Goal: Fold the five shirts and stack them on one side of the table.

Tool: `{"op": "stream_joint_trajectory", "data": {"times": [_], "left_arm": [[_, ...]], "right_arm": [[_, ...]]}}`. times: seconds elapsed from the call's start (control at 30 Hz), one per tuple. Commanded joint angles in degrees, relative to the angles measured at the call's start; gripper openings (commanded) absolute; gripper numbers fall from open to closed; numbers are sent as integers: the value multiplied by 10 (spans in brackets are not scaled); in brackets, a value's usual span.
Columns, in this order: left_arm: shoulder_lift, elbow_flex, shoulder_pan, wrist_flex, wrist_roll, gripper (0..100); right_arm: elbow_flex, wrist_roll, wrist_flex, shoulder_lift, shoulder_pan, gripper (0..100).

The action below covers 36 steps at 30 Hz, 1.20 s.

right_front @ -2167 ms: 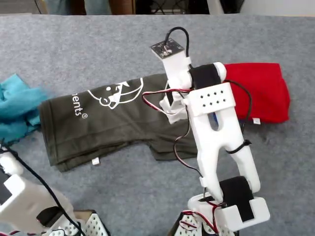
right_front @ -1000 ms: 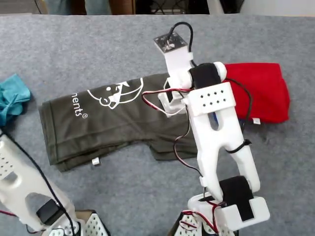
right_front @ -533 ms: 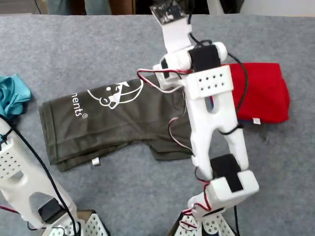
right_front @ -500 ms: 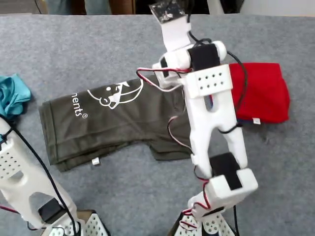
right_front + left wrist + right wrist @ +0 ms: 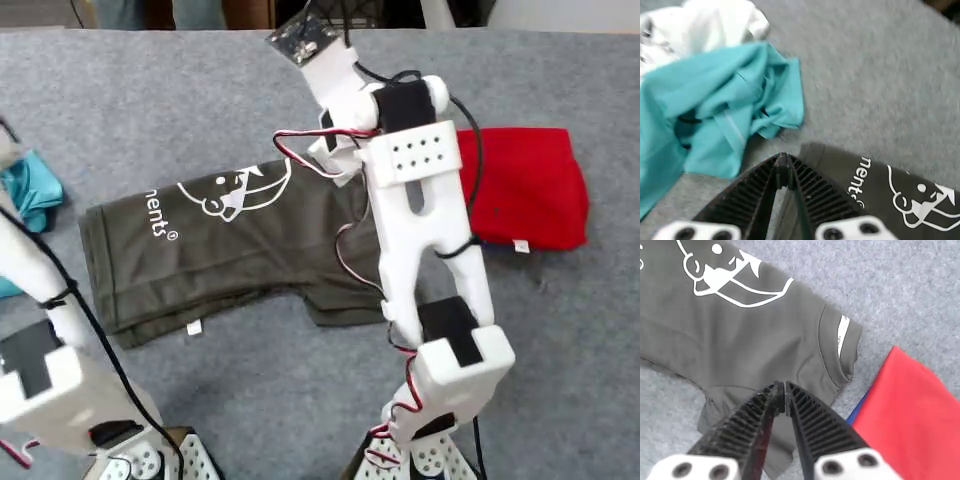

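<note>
An olive-green shirt [image 5: 220, 250] with a white cartoon print lies partly folded across the middle of the grey table [image 5: 150, 90]. A folded red shirt [image 5: 530, 195] sits near its collar end, with a blue edge [image 5: 858, 412] showing beneath it. A crumpled teal shirt [image 5: 30, 195] lies at the opposite side of the table, beside a white garment [image 5: 705, 22]. The left end effector [image 5: 783, 167] hangs off to the side of the olive shirt, by the teal shirt, fingers together and empty. The right end effector [image 5: 785, 390] hovers above the olive shirt near its collar, fingers together, gripping nothing.
</note>
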Motion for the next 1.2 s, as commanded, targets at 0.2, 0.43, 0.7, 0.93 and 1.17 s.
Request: {"op": "stream_joint_trajectory", "data": {"times": [0.2, 0.43, 0.7, 0.93, 1.17], "left_arm": [[-70, 405, 88, -276, 36, 30], [-102, 492, 103, -368, 54, 30], [-94, 520, 155, -393, 11, 30], [-94, 577, 98, -457, 67, 30], [15, 604, 92, -605, 54, 30]], "right_arm": [[7, 55, -83, 69, 15, 15], [6, 15, -164, 74, 56, 15], [27, 14, -196, 120, 43, 15], [-79, 11, -148, 242, 35, 15], [-244, -12, -107, 390, 61, 15]]}}
